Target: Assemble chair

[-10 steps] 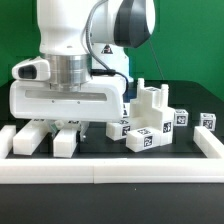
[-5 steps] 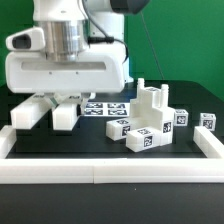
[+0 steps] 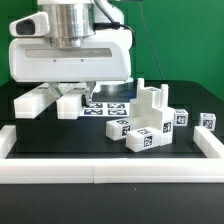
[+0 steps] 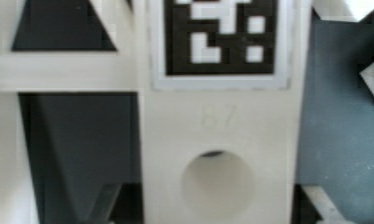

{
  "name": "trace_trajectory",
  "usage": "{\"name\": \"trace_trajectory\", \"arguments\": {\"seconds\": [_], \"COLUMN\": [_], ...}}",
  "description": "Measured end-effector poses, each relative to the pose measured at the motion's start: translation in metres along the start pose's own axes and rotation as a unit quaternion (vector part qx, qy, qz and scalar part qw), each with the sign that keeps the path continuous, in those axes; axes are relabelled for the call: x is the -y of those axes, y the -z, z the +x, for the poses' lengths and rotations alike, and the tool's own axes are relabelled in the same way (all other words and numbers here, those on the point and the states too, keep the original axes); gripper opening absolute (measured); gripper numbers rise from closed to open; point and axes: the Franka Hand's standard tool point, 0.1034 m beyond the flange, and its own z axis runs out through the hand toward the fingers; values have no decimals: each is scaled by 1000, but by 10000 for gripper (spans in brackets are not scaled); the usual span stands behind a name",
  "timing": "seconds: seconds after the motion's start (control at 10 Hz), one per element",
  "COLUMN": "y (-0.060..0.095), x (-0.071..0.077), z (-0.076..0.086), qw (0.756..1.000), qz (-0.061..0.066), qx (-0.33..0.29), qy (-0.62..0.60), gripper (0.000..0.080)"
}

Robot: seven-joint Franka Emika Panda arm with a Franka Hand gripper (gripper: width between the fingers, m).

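While I watch the exterior view, the arm's broad white hand fills the upper half on that view's left. The tool [image 3: 56, 93] under it is closed on a chair piece [image 3: 35, 101], a white part with two blocky prongs that slant down toward the black worktop [image 3: 70, 140]. The fingers stand about a third open, with the part held between them. Just behind the prongs lies the marker board [image 3: 101, 106], flat on the worktop. To the exterior view's right sits a cluster of chair pieces [image 3: 152, 112], white blocks and bars touching one another and showing several tags. A small cube [image 3: 208, 121] stands apart from it, near the far right. The low white border rail [image 3: 110, 170] runs across the front. On the wrist view, the held chair piece [image 4: 216, 120] fills nearly the whole frame. I see a black-and-white tag [image 4: 219, 38] on its broad bar, an oval hole [image 4: 216, 185] further along, and a crossbar branching off, with dark worktop in the gaps.
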Motion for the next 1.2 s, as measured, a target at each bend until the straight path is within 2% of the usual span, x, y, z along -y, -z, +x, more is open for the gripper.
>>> {"name": "trace_trajectory", "arguments": {"seconds": [0.3,0.5,0.8,1.0,1.2], "y": [4,15,25,21,21], "x": [0,7,22,21,22], "z": [-4,-16,-29,-29,-30], "qw": [1000,997,996,995,987], "qz": [2,8,16,15,18], "qx": [-1,-2,2,5,7], "qy": [-15,-72,-92,-98,-162], "gripper": [288,288,288,288,288]}}
